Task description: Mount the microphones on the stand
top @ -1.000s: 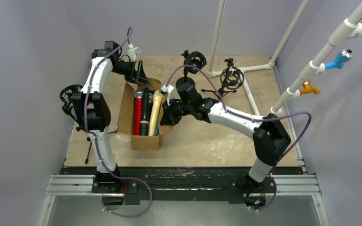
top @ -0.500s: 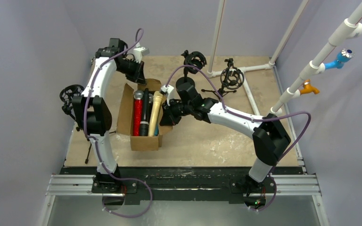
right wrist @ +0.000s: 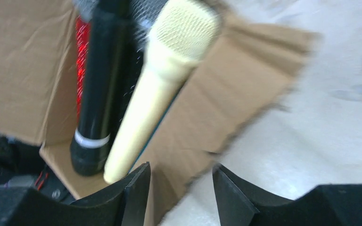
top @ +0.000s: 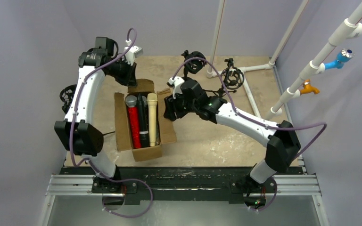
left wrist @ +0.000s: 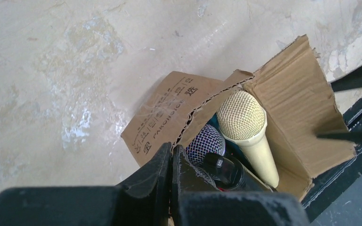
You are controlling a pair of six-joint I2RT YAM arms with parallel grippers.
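From overhead, top ext. view: spotting at least four mics packed side by side in an open cardboard box (top: 120, 123) on the table (top: 207, 143). Glittery red mic (top: 134, 125) leftmost, black mic (top: 143, 123) in the middle, cream mic (top: 152, 115) rightmost. Reading the long axes as running near-to-far along the box, red and cream mics' mesh heads pointing at the far wall, tails toward the arm bases, but the black mic's tail pointing at the far wall. Placing right gripper (top: 170, 109) just beside the right flap (top: 168, 129), w/ the cream mic lying just to its left and nearer this arm than the other. Judging that to be the relation governing the coming pick. Placing left gripper (top: 124, 75) at the far flap (top: 140, 86), beyond the heads. Noting a shock-mount stand (top: 193, 61) and a second stand (top: 232, 77) on the far side, well apart from the box, both looking unfilled.

Through left wrist cam: seeing fingers (left wrist: 155, 174) pressed together, apparently nipping the torn corrugated edge of the far flap, though not certain of the bite. Finding the cream mesh head up and right of the tips, body sloping down into the box. Making out a silvery mesh head beside it, another mic's, and the black mic partly hidden below.

Through right wrist cam (blurred): seeing fingers (right wrist: 132, 193) spread, straddling the right flap's edge w/o squeezing it, pinching nothing. Finding the cream mic up and left of the gap, axis slanting from tail by the left-hand finger to head at upper right. Expecting to need a shift over the flap plus a wrist turn, closing across the body rather than along it.
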